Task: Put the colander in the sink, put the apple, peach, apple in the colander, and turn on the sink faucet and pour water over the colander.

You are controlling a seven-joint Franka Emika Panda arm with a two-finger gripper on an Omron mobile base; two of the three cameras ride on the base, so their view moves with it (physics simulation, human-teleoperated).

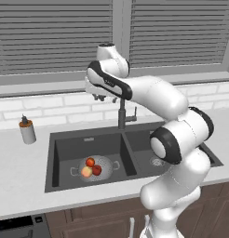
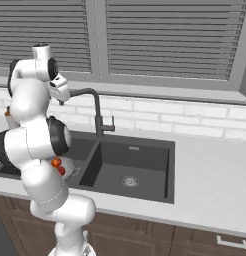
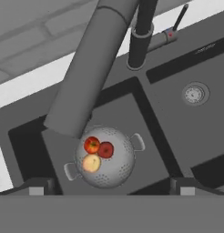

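The colander point(image 3: 106, 157) sits in the sink's point(image 1: 60, 139) left basin, directly below the faucet point(image 3: 93, 68) spout, likely so a stream would fall straight into it. It holds 3 fruits: an apple point(image 3: 91, 144) at 11 o'clock, a second apple point(image 3: 106, 149) at 2 o'clock, and the peach point(image 3: 91, 162) at 7 o'clock, all touching. No water runs yet, so turning the lever point(image 3: 180, 17) seems the remaining step. The gripper point(image 1: 101, 96) hangs high beside the spout's arch, jaws spread wide and holding nothing. A soap bottle point(image 1: 27, 130) stands at the counter's 9 o'clock side. No readable writing or brand shows anywhere.
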